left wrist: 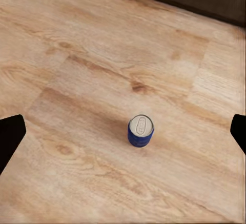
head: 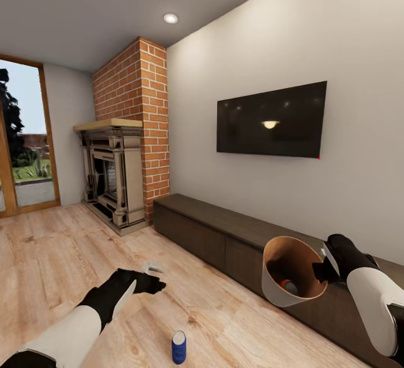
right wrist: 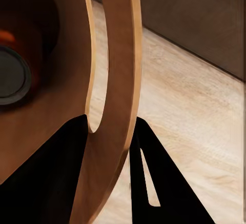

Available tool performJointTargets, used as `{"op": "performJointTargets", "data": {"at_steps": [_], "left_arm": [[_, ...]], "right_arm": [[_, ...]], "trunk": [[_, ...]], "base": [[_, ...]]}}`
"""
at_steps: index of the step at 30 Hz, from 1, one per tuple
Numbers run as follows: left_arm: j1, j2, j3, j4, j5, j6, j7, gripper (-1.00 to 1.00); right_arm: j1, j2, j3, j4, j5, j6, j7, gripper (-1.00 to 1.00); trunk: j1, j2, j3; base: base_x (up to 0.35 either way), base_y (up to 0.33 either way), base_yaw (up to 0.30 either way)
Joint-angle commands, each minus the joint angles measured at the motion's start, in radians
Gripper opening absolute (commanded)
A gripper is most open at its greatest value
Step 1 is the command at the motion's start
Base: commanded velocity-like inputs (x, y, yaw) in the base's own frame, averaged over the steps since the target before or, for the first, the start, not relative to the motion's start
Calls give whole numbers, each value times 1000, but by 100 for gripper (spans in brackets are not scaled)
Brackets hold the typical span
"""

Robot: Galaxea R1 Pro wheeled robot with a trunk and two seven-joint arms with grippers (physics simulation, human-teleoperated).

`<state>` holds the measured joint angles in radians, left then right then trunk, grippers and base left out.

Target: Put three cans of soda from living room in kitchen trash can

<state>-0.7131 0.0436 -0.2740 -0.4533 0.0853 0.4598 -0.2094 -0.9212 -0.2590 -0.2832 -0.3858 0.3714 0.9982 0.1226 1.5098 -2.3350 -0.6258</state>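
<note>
Pincers: left pincer spread above blue can | right pincer clamped on trash can rim

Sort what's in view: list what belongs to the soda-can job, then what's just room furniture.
Job:
blue soda can, upright on the floor
trash can, held tilted by the right claw
orange soda can inside it
left claw, open

Just there:
TV
bench
brick column
fireplace

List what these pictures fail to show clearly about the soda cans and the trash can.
- Trash can contents: in the head view the wall hides all but one silver top; how many cans, unclear.
- Right wrist view: can inside cut by the edge.
- Blue can markings: too small.
</note>
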Motion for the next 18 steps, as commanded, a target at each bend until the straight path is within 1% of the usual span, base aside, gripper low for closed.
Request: {"op": "performJointTargets", "data": {"at_steps": [1,3,4,8,9,10,14,18], "left_arm": [[-11,-10,0,2,-1,15,-2,100],[-24,-23,1,3,-2,47,-8,100],[-29,-31,1,3,-2,75,-18,100],[-35,-51,0,2,-1,131,-37,100],[-37,-63,0,2,-2,150,-41,100],[-38,-81,-1,3,-3,170,-43,100],[-38,-91,-3,4,-4,180,-42,100],[-38,-94,-3,3,-3,183,-42,100]], "right_arm": [[-1,1,-3,-1,-17,0,3,-100],[-1,1,-2,-1,-17,0,3,-100],[-1,1,-2,-1,-17,0,3,-100],[-1,1,-2,-1,-16,0,3,-100],[-1,2,-2,-1,-17,0,3,-100],[-1,2,-2,-1,-16,0,3,-100],[-1,3,-2,-1,-16,0,3,-100],[0,5,-1,-1,-15,0,3,-100]], "trunk": [[0,0,0],[0,0,0],[0,0,0],[0,0,0],[0,0,0],[0,0,0],[0,0,0],[0,0,0]], "base": [[2,0,0],[1,0,0],[0,0,0],[0,0,0],[0,0,0],[0,0,0],[0,0,0],[0,0,0]]}}
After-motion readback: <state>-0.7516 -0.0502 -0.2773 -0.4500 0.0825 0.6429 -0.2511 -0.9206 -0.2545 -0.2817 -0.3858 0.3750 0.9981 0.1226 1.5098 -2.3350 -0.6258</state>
